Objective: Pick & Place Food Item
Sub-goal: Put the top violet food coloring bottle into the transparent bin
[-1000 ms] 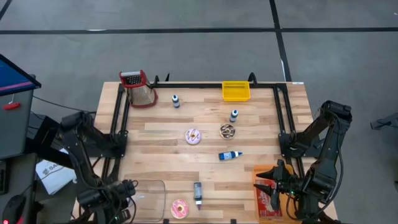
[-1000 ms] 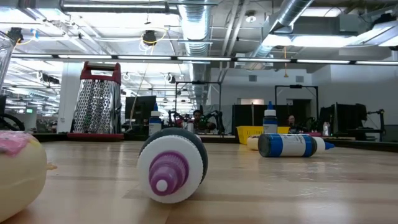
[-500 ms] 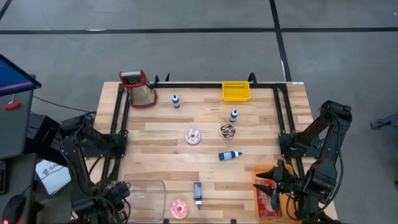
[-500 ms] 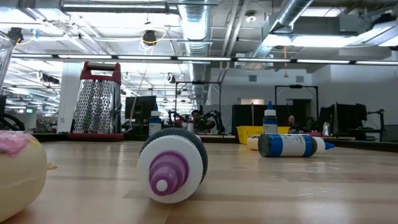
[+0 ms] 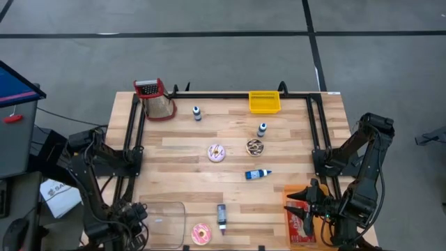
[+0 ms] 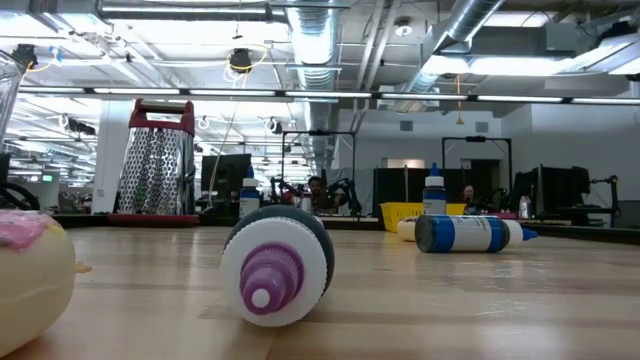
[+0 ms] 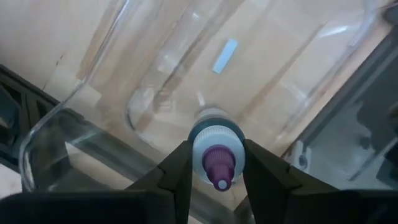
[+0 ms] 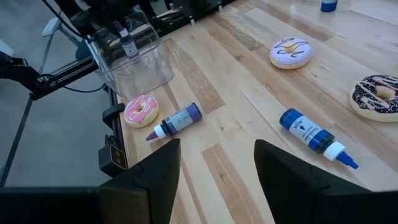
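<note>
At the surface's near left corner, the left gripper [image 7: 214,163] is clamped on a purple-capped bottle [image 7: 215,151] above the clear bin [image 5: 166,222], release apparently pending; the right gripper [image 8: 216,163] waits, fingers apart, at the near right corner.

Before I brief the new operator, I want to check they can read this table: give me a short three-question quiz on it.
1. True or false: the left gripper holds a purple-capped bottle over the clear container.
2. How many doughnuts lie on the table?
3. The right gripper has its fingers: A, open and empty; B, shut on a doughnut; C, shut on a bottle.

Key: 1 true; 2 three; 3 A.
</note>
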